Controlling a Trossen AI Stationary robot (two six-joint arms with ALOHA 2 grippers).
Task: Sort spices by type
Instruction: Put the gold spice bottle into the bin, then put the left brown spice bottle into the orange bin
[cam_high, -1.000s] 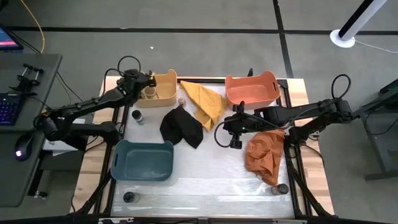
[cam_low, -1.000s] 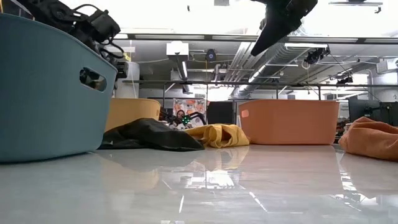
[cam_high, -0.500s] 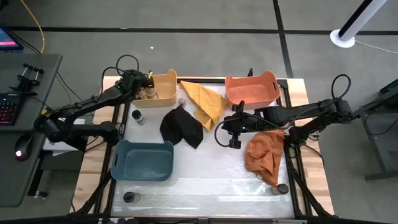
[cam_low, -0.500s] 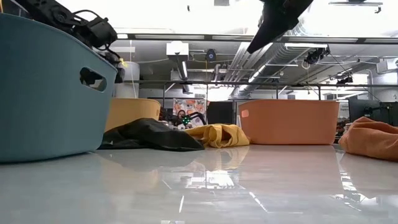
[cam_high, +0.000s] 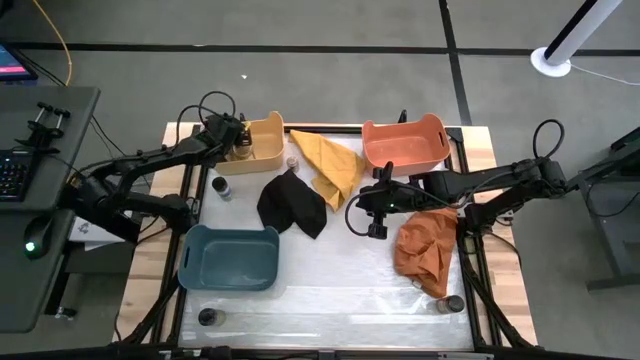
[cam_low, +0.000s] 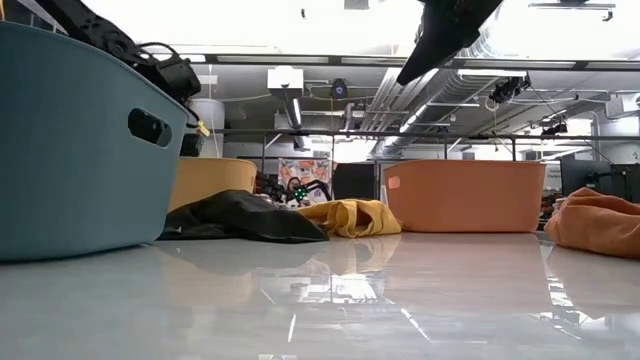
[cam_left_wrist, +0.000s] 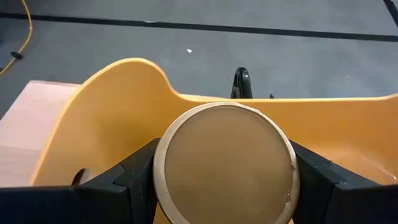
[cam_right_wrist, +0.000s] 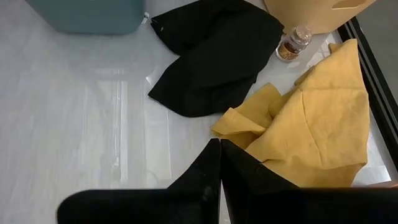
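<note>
A wide tan-topped jar (cam_left_wrist: 225, 163) sat clamped between the two fingers (cam_left_wrist: 134, 180) of the left gripper (cam_high: 237, 143), its round lid filling the middle of the left wrist view. The gripper held it over the yellow bin (cam_high: 262, 140) at the table's far left; in the wrist view the bin's curved wall (cam_left_wrist: 112, 106) rose just behind the jar.

Other jars lay scattered. A clear jar with brownish contents (cam_right_wrist: 293, 44) stood on the table just beside the yellow bin, between it and the yellow cloth (cam_high: 330, 160). A dark-topped jar (cam_high: 223, 187) stood near the table's left edge, between the yellow bin and the blue bin (cam_high: 230, 257). Another dark jar (cam_high: 207, 317) stood near the front edge below the blue bin, and a brownish one (cam_high: 454, 303) stood at the front right, just beside the orange cloth (cam_high: 425, 250).

The right gripper (cam_high: 377, 212) hung above the table's middle, near the orange cloth, with its fingers (cam_right_wrist: 208, 171) pressed together and holding nothing. The right wrist view looked past them onto the black cloth (cam_right_wrist: 214, 59) and the yellow cloth, which touched each other. The orange bin (cam_high: 405, 142) stood at the far side, right of the yellow cloth.

In the low view the blue bin's wall (cam_low: 80, 150) filled the left, with the black, yellow and orange cloths lying farther back.
</note>
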